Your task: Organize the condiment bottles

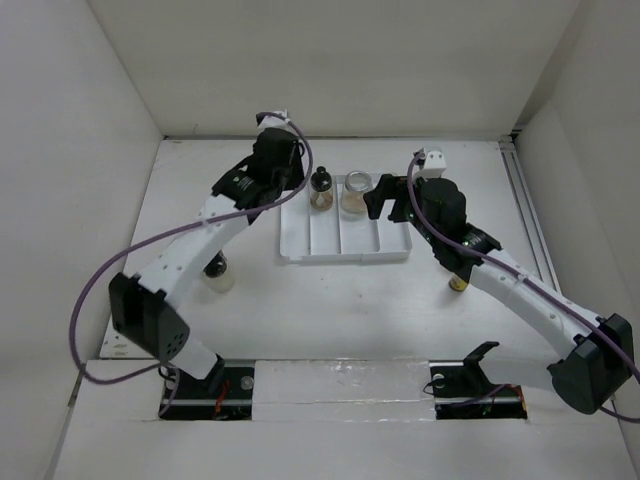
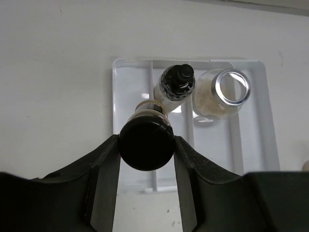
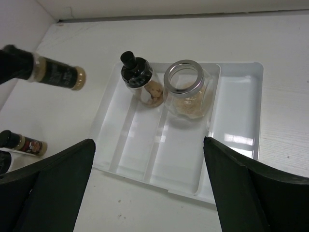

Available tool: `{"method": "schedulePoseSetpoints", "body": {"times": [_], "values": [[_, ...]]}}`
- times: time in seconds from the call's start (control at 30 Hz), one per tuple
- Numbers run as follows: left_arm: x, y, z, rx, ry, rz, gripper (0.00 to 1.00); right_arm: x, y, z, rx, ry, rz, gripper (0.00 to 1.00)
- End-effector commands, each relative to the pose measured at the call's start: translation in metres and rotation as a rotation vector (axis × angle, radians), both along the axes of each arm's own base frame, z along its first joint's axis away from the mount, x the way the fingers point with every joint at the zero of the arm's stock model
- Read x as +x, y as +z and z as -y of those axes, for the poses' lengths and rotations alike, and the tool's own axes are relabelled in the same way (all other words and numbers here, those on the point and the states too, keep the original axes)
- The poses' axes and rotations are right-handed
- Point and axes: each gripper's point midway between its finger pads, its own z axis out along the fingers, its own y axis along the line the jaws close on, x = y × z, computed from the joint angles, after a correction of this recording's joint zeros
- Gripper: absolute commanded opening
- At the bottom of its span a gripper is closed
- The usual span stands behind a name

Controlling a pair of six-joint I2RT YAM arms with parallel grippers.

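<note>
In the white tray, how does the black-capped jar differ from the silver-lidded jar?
The black-capped jar has a dark cap with a knob; the silver-lidded jar has a shiny metal rim. The silver-lidded jar is wider than the black-capped jar. Both are clear, stand upright side by side in the white tray and hold tan contents.

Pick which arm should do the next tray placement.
Left, probably. The left gripper is shut on a slim spice bottle beside the left edge of the white tray. The right gripper hangs open and empty above the tray and would have to fetch one first.
</note>
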Motion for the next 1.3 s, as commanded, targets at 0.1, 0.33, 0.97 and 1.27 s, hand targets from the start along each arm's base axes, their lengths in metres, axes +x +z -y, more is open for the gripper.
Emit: {"method": "schedulePoseSetpoints", "body": {"times": [0.1,0.33,0.97,1.27], "values": [[0.061,-0.031,0.0,0.052,0.084,-0.016,0.25,0.0,0.022,-0.002,0.059,0.013,0.067,0.99],[0.095,-0.048,0.016,0.091,0.083,-0.035,0.25,0.0,0.014,-0.005,0.05,0.022,0.05,0.99],[0.122,-0.129,0.006,0.165,0.106,-0.16,0.26,0.0,0.014,-0.005,0.05,0.022,0.05,0.99],[0.13,-0.15,0.004,0.11,0.113,-0.179,0.37,0.0,0.014,-0.005,0.05,0.022,0.05,0.99]]}}
